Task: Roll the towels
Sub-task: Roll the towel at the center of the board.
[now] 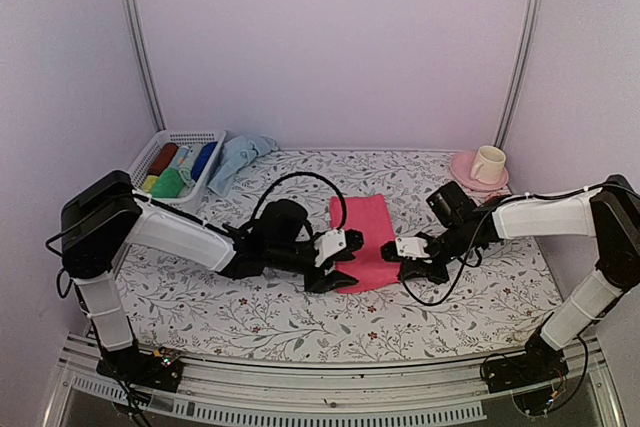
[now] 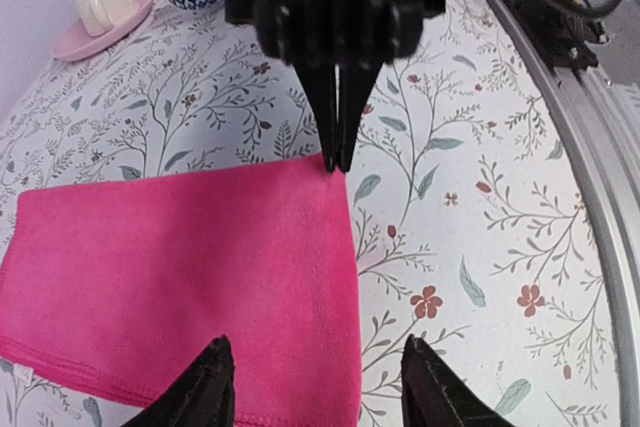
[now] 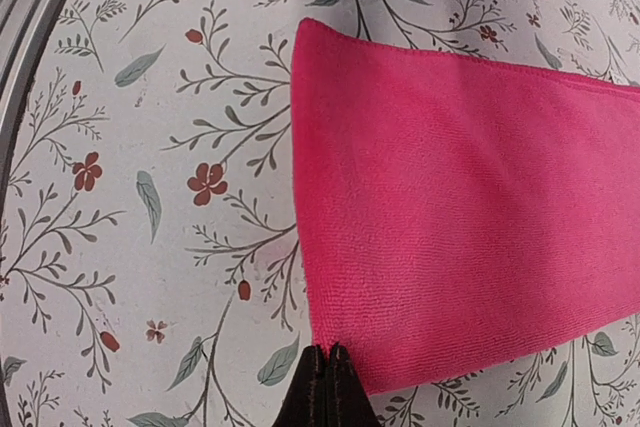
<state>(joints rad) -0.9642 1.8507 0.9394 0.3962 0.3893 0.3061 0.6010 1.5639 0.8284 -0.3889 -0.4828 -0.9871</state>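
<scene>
Far left corner of the table (image 1: pixel 250 317): basket (image 1: pixel 150 155) of coloured rolls, with pale blue towel (image 1: pixel 235 159) crumpled just beside. Toward the middle: left gripper (image 1: pixel 338 265) with fingers spread apart, straddling the near left corner of the flat pink towel (image 1: pixel 365 232). Just right of that: right gripper (image 1: pixel 392 255) pinched together, tips touching the towel's near right corner.

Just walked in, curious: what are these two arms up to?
A robot is working on a pink towel lying flat. The right gripper is shut, tips at one near corner; the left gripper is open over the other. It isn't rolled yet. A blue towel lies crumpled by the basket.
</scene>
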